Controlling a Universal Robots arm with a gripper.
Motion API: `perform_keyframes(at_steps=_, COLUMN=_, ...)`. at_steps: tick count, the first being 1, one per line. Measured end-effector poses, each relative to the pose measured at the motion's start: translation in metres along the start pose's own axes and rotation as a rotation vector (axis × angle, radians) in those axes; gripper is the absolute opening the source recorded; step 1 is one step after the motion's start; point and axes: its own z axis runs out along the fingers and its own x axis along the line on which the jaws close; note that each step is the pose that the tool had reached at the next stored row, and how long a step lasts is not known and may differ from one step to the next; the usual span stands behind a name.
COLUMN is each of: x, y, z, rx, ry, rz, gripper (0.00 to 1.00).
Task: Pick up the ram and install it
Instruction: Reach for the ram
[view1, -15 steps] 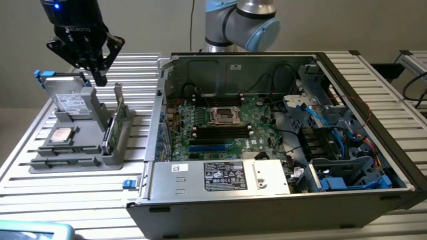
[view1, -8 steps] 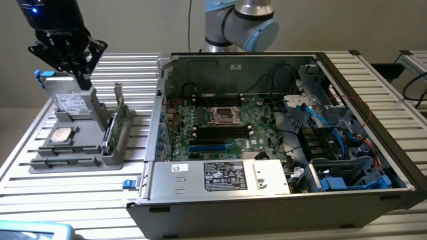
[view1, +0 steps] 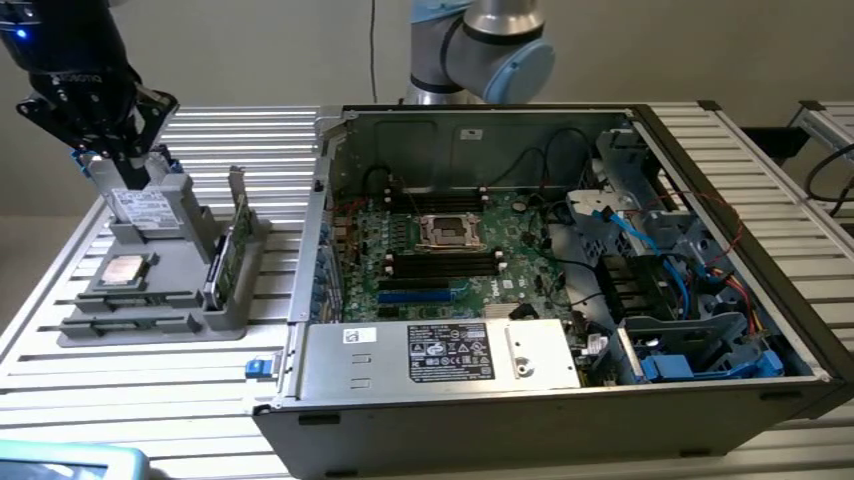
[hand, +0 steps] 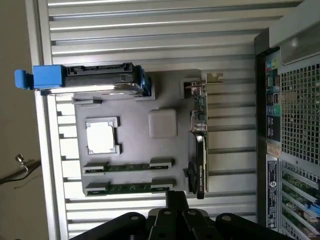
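Pincer (view1: 131, 172) clenched, fingers (hand: 172, 202) pressed together, grasping nothing. It hangs above the grey tray (hand: 135, 147), clear of everything on it.

Ram (hand: 127, 166): two green sticks set in the tray's two long slots, side by side, untouched.

Also in the tray:
- one silver processor (hand: 101, 136)
- one drive (hand: 95, 80) in a blue carrier
- one green card (hand: 199, 145) with a metal bracket

One open computer case (view1: 561, 400) stands beside the tray. It has a white label (view1: 451, 353), print too small to read.

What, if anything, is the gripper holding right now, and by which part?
Nothing is held: the gripper is shut and empty above the grey tray, where two ram sticks lie in their slots.
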Motion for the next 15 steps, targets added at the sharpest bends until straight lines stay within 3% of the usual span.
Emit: perform_keyframes(at_steps=15, x=0.066, y=-0.0025, z=0.0276, rx=-0.0001, ry=-0.0005, rz=-0.004, gripper=0.11)
